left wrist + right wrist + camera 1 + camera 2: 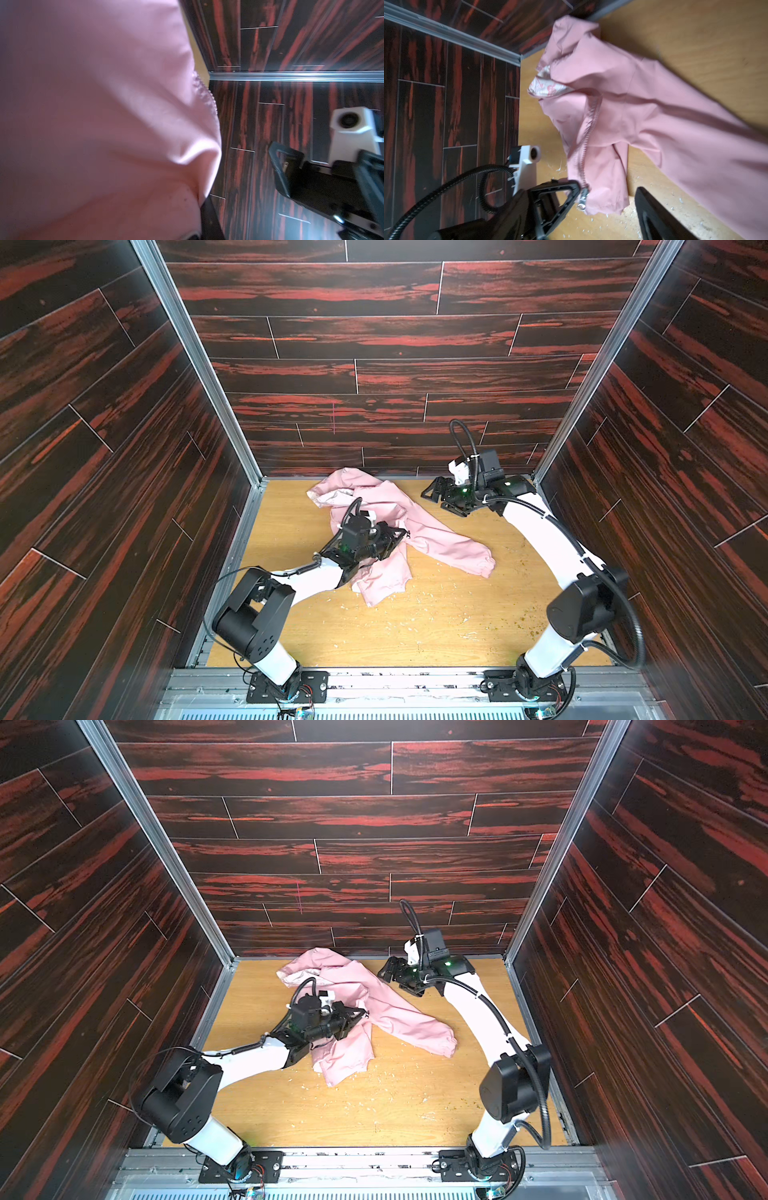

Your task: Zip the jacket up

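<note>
The pink jacket (419,526) lies crumpled at the back middle of the wooden table in both top views (399,1011), one sleeve stretched to the right. Its zipper line (588,133) ends at a metal slider (582,199) near the hem. My left gripper (402,534) (362,1014) is shut on the jacket by that slider. In the left wrist view pink fabric (104,124) covers its jaws. My right gripper (430,490) (387,969) hangs open above the table, apart from the cloth. One of its fingers (654,214) shows near the hem.
Small white scraps (436,614) litter the tabletop (415,639). Dark red wood-pattern walls (374,377) with metal corner posts (199,364) close in the back and both sides. The right arm (548,539) arches over the table's right side.
</note>
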{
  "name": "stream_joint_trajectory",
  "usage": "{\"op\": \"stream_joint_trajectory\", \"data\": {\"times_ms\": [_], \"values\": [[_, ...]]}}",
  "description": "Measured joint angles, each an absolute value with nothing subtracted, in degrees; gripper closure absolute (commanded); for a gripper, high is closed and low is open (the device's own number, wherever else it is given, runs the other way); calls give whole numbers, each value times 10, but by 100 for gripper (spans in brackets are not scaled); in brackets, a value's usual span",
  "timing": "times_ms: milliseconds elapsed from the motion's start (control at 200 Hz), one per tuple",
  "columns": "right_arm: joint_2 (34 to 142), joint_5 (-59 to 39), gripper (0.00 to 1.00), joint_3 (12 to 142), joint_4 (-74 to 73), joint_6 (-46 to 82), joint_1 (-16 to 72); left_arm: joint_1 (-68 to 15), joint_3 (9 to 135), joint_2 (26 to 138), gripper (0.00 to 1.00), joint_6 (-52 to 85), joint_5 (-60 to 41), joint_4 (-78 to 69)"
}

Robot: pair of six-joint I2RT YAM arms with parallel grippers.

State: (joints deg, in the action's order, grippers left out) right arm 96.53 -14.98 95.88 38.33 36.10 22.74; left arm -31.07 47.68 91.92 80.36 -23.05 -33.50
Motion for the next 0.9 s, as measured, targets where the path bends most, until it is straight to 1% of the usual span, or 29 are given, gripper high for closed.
{"op": "stream_joint_trajectory", "data": {"times_ms": [40, 140, 160, 210, 245, 446, 611, 701, 822, 897], "values": [[953, -149, 27, 938, 364, 359, 227, -307, 475, 915, 100, 804, -242, -343], [936, -163, 30, 887, 324, 361, 225, -300, 475, 912, 100, 804, -272, -364], [936, -168, 33, 883, 321, 362, 224, -300, 475, 912, 100, 804, -277, -366], [937, -189, 43, 872, 316, 365, 221, -297, 475, 912, 100, 804, -290, -372], [938, -210, 46, 868, 314, 368, 220, -295, 475, 912, 100, 804, -299, -374], [937, -310, 56, 818, 256, 405, 217, -281, 475, 912, 100, 806, -329, -386], [939, -328, 63, 793, 262, 424, 217, -262, 470, 910, 100, 805, -329, -382], [951, -326, 64, 793, 277, 425, 219, -242, 446, 891, 100, 797, -313, -351], [983, -308, 59, 787, 309, 414, 231, -216, 410, 830, 100, 769, -271, -260], [1009, -291, 56, 784, 341, 394, 252, -204, 399, 776, 100, 749, -236, -185]]}}
